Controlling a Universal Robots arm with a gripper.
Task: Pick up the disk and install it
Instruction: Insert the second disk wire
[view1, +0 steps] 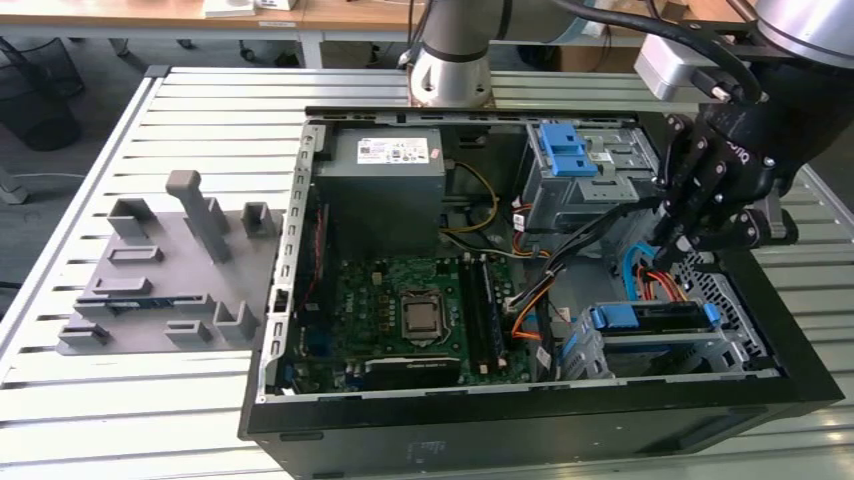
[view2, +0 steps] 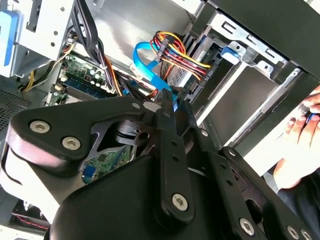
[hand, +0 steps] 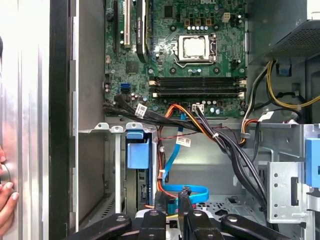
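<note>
Hovering gripper (view1: 687, 243) over blue cable (hand: 186, 190) (fingers slightly apart); disk (view1: 650, 318) half-hidden in bay.

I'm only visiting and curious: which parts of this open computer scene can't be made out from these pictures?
1. Disk: in the exterior view, the metal cage covers all but its blue front, so its label is hidden.
2. Blue cable: in the first wrist view, its end is lost behind the tool.
3. Hand: in the second wrist view, cut off by the picture's edge.

Ext view high over open PC case (view1: 534, 410), both wrist views close inside
</note>
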